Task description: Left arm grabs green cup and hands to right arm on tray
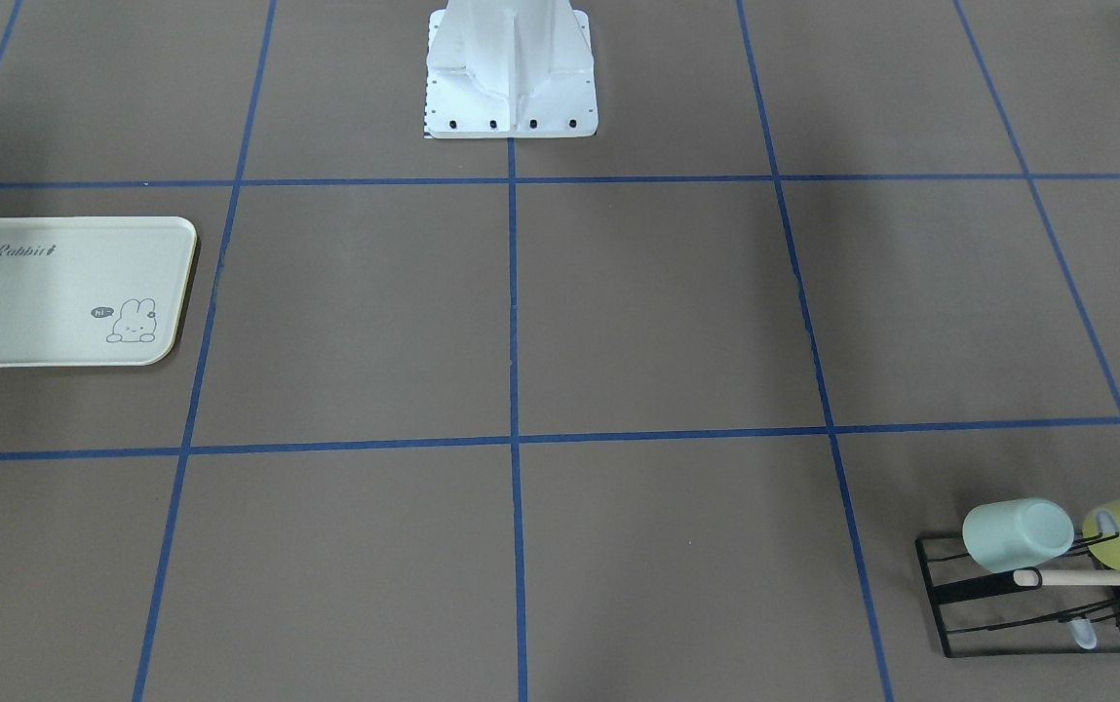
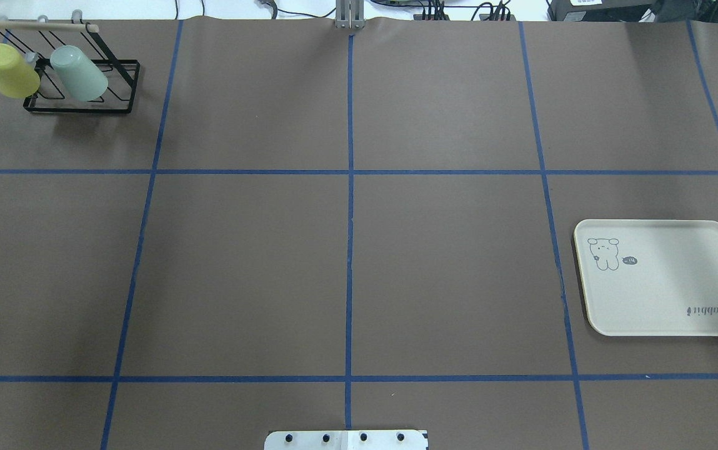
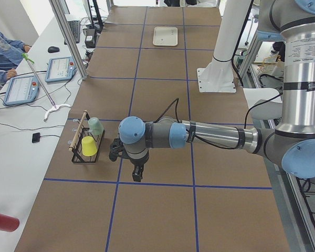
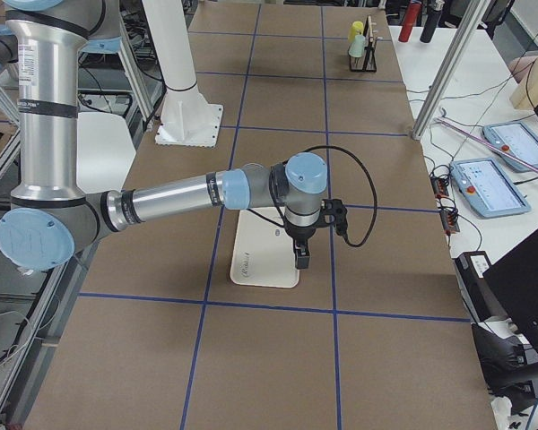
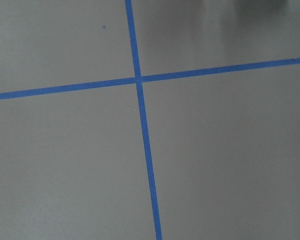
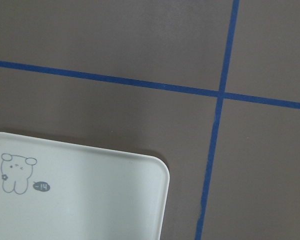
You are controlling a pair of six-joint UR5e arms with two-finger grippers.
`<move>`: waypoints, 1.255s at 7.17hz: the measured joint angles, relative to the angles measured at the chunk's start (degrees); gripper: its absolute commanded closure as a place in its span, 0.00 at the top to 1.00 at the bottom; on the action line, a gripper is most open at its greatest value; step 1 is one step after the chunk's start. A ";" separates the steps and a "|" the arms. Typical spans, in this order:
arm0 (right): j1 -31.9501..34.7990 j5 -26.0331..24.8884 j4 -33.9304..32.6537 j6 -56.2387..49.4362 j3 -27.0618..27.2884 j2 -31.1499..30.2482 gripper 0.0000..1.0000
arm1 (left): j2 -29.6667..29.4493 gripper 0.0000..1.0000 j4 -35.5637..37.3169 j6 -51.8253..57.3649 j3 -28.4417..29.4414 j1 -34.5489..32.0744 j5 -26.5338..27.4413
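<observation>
Your main risk is taking the wrong tumbler. The green cup (image 2: 79, 73) sits tilted on the black wire rack (image 2: 77, 110), just beside the yellow-green cup (image 2: 10, 70) of like size, which is at its 9 o'clock in the overhead view. A wooden bar (image 2: 30, 25) runs across the rack at the cups' 12 o'clock, so a careless approach could strike it. The rack looks light. If you pull the cup off at a bad angle, it may drag or tip the rack. The smooth, tapered wall could also slip during the hand-over.

From the left side camera, the cup lies at about 10 o'clock from the left end effector (image 3: 137, 173), well apart from it. That end effector hangs over bare desk (image 2: 346, 281), and you cannot tell whether its fingers are parted or closed. The same goes for the right end effector (image 4: 301, 255), which hovers by the edge of the Rabbit tray (image 2: 665, 312). The tray sits at about 4 o'clock from the middle of the desk in the overhead view, and nothing is on it.
</observation>
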 measured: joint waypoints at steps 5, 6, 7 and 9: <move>-0.01 -0.45 -0.04 0.10 0.36 -0.94 1.00 | 0.17 1.00 0.00 -0.24 -1.98 -0.01 0.50; -0.04 -0.42 -0.03 0.09 0.40 -0.90 1.00 | 0.48 1.00 0.00 -0.21 -1.96 -0.01 0.49; -0.04 -0.41 0.01 0.07 0.40 -0.85 1.00 | 0.63 1.00 -0.02 -0.17 -1.86 -0.01 0.44; -0.05 0.74 0.04 0.10 0.28 -0.76 1.00 | 0.61 1.00 -0.91 -0.56 -1.92 0.07 0.40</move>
